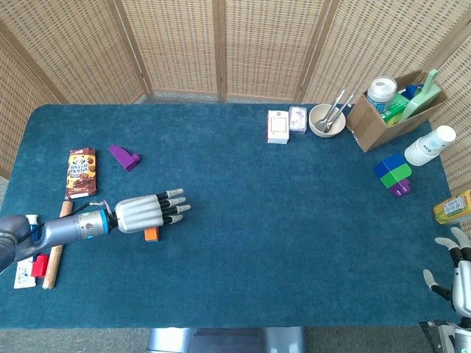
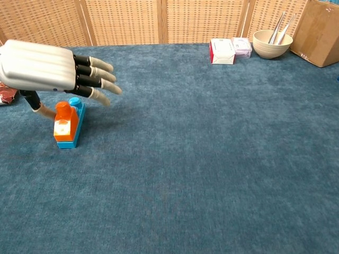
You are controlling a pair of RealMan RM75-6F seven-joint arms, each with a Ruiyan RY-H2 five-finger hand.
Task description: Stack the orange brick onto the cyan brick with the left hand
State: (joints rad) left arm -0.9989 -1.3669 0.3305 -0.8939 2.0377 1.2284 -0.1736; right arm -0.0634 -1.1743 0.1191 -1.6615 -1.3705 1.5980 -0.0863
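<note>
The orange brick [image 2: 65,125] sits on top of the cyan brick [image 2: 76,125] on the blue cloth at the left, seen in the chest view. From above only the orange brick [image 1: 151,234] shows, just below my left hand [image 1: 144,211]. My left hand [image 2: 50,69] hovers above the stack with fingers stretched out and apart, holding nothing. Its thumb hangs down beside the bricks, its tip against the orange one. My right hand [image 1: 461,274] rests at the lower right corner, fingers spread, empty.
A snack packet [image 1: 81,172], a purple piece [image 1: 124,157], a wooden stick [image 1: 57,250] and small red items [image 1: 38,265] lie at the left. At the back right are a white box [image 1: 277,126], a bowl [image 1: 327,120], a cardboard box [image 1: 390,109] and a blue-green brick stack [image 1: 393,174].
</note>
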